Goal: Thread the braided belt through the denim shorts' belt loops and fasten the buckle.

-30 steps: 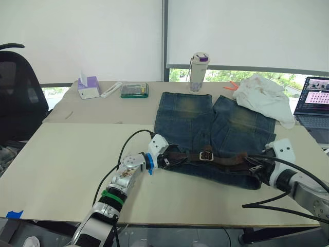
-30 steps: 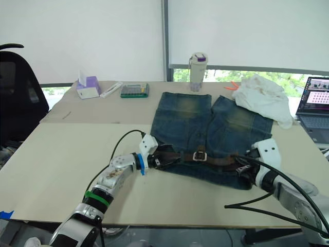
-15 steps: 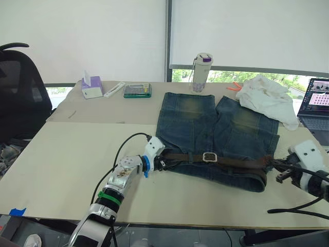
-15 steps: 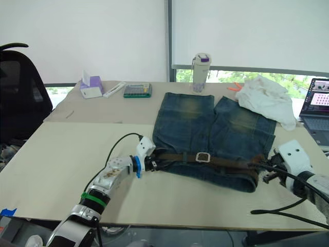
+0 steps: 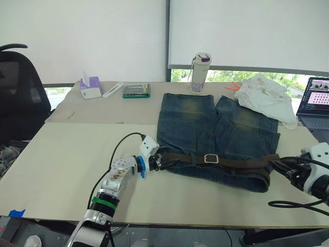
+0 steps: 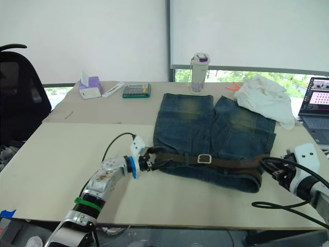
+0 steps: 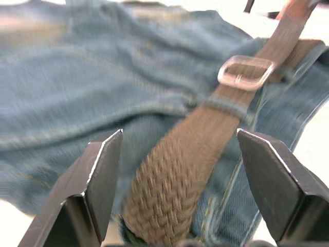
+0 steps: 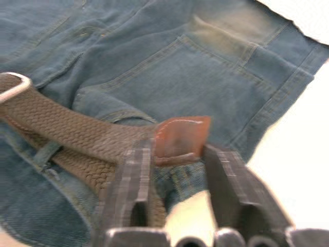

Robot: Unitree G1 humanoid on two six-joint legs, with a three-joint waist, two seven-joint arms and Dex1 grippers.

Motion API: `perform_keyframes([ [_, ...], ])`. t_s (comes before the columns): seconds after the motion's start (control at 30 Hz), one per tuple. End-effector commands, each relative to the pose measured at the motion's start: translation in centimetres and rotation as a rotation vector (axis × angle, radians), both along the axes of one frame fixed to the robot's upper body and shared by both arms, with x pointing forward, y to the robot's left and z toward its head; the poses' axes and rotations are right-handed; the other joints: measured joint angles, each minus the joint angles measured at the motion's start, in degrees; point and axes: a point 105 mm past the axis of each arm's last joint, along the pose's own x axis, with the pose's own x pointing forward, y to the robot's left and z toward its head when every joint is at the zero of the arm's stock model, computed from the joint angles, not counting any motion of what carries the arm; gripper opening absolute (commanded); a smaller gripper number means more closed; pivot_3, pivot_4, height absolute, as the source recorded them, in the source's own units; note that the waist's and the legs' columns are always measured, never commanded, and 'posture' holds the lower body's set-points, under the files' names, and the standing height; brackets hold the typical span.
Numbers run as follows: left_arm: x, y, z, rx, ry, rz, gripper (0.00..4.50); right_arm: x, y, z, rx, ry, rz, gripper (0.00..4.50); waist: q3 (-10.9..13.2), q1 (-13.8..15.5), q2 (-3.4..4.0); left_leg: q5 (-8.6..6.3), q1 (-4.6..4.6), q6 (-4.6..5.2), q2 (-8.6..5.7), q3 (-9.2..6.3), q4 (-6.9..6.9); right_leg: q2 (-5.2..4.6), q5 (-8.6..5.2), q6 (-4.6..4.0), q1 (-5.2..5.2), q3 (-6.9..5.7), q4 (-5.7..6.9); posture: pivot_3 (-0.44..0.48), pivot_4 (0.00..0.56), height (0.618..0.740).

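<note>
At the near edge of the pale table (image 5: 61, 154), the left gripper (image 5: 158, 160) sits at the left end of the waistband of the denim shorts (image 5: 216, 128), its fingers (image 7: 100, 175) spread wide on either side of the braided belt (image 7: 190, 170) without touching it. The shorts lie flat in the middle of the table, waistband toward the near edge and legs pointing to the far edge. The belt runs along the waistband, with the buckle (image 5: 209, 159) near its middle and apparently fastened. The belt looks soft and limp, likely to sag and twist when lifted; its woven face should grip well, while the smooth leather tip (image 8: 181, 138) may slip. A hold on the strap close to the tip or just beside the buckle seems best. The denim is light, floppy cloth that could drag along if the belt is pulled. One of the belt loops (image 7: 226, 105) crosses the belt near the buckle; how many others it passes through is hard to make out. At the right end of the waistband, the right gripper (image 6: 268, 169) stands with its fingers (image 8: 131, 180) parted narrowly around the leather tip; whether they actually pinch it cannot be told. Beyond, toward the far right corner, lie a white cloth (image 5: 267, 98) and a laptop (image 5: 316, 100), cut off at the frame.
</note>
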Motion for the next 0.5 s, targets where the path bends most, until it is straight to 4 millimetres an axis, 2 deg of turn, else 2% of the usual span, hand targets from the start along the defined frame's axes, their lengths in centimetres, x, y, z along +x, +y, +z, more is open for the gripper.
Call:
perform_keyframes([
  [0.03,-0.8,1.8,2.4,0.015,-0.095,-0.004,3.74,-0.5,-0.2,0.9,-0.015,-0.121,0.082,3.20,0.0,-0.1,0.07,0.00,0.02,0.00,0.01,0.01,-0.01,0.01,0.00,0.00,0.01,0.00,0.00,0.000,0.150,0.740],
  [0.13,-2.4,4.1,1.4,0.120,-0.100,0.001,3.74,-1.8,-0.6,-0.8,-0.027,-0.129,0.165,4.29,-0.1,-0.2,0.20,-0.02,0.08,0.03,0.03,0.03,-0.08,0.02,0.00,0.00,0.03,0.01,-0.02,0.000,0.150,0.740],
  [0.17,-2.9,4.8,0.9,0.147,-0.090,0.010,3.74,-2.1,-0.9,-1.2,-0.023,-0.136,0.177,4.46,-0.1,-0.2,0.24,-0.03,0.10,0.03,0.03,0.03,-0.10,0.02,0.00,0.00,0.03,0.02,-0.02,0.000,0.150,0.740],
  [0.33,-4.7,7.0,-1.1,0.210,-0.039,0.062,3.74,-3.9,-2.9,-3.9,-0.046,-0.048,0.219,4.46,-0.1,-0.3,0.27,-0.03,0.20,0.03,0.03,0.09,-0.10,-0.12,0.00,0.00,0.11,0.14,-0.05,0.000,0.150,0.740],
  [0.5,-5.6,7.5,-2.7,0.238,-0.003,0.085,3.74,-4.4,-4.1,-5.3,-0.020,0.005,0.217,4.46,-0.1,-0.3,0.29,-0.05,0.19,0.02,0.12,0.10,-0.15,-0.21,-0.01,-0.02,0.08,0.14,-0.10,0.000,0.150,0.740],
])
